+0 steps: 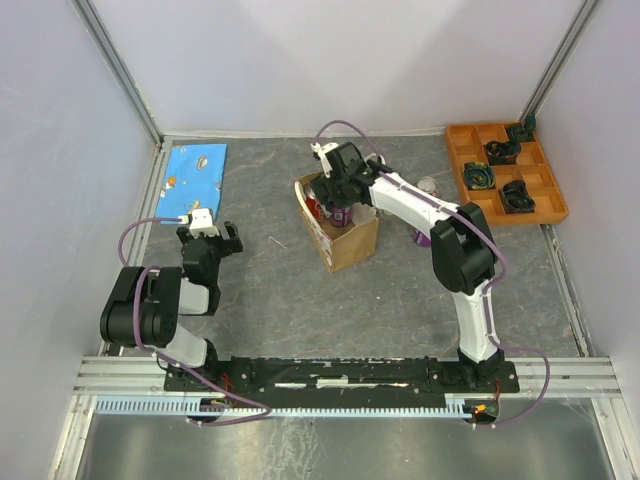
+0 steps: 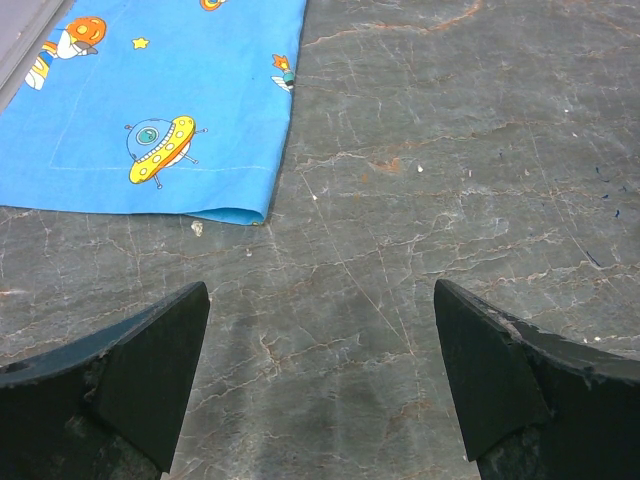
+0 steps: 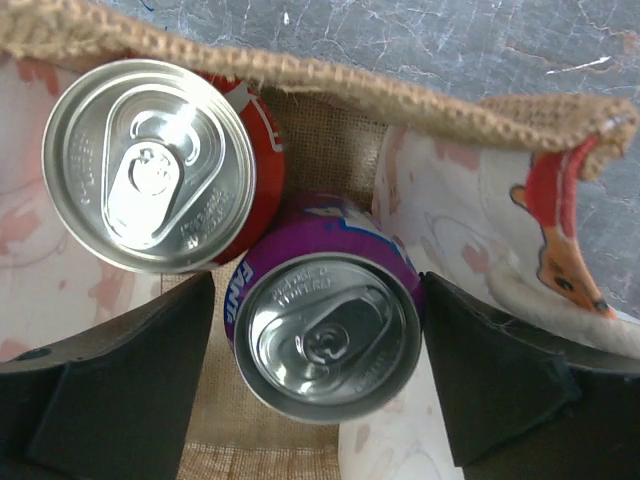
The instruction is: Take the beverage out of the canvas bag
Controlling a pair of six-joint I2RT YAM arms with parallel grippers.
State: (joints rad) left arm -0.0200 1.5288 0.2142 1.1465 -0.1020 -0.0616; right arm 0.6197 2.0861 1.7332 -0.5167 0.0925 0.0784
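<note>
The tan canvas bag stands open in the middle of the table; its burlap rim and pale printed lining show in the right wrist view. Inside stand a red can and a purple Fanta can, both upright; both also show from above, the red can and the purple can. My right gripper reaches down into the bag, jaws open on either side of the purple can, the right finger at its rim. My left gripper is open and empty over bare table at the left.
A blue cartoon-print cloth lies at the back left, also in the left wrist view. An orange compartment tray with dark parts sits at the back right. A small round object stands right of the bag.
</note>
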